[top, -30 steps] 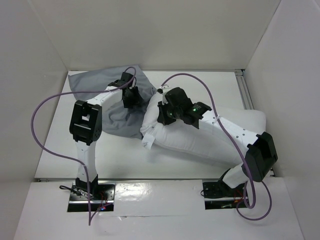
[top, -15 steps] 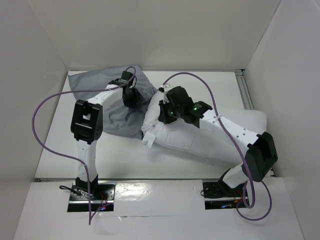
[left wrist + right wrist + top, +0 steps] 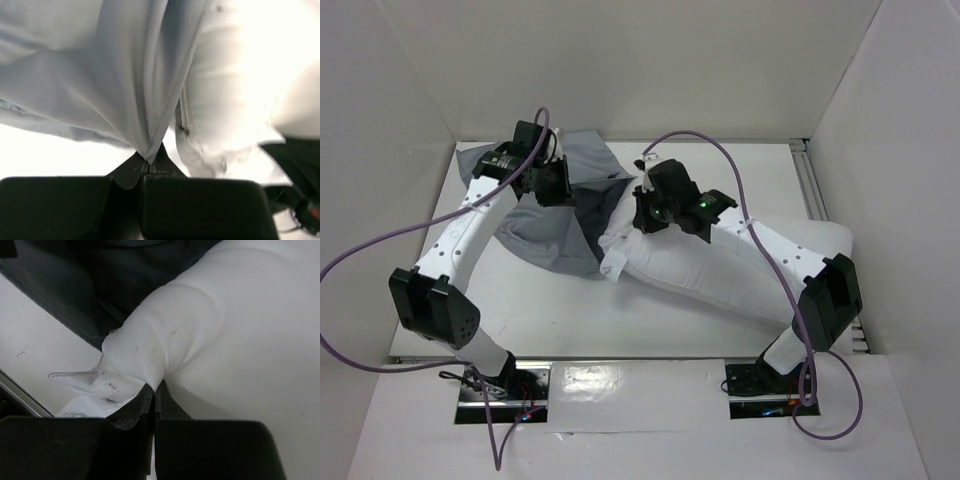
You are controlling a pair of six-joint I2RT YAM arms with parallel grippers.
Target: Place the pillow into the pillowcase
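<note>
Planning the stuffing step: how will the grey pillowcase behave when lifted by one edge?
Likely floppy: the pillowcase hangs in long folds from the left gripper. Probably light, as that one pinch tents it up. It may sag shut beside the pillow.

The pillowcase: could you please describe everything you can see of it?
The pillowcase is thin, wrinkled grey cloth, spread at the far left of the table. The left arm's fingers are shut on a fold of it, drawing the fabric into taut pleats. Its right edge meets the white pillow, whose end looks to sit at its dark opening.
</note>
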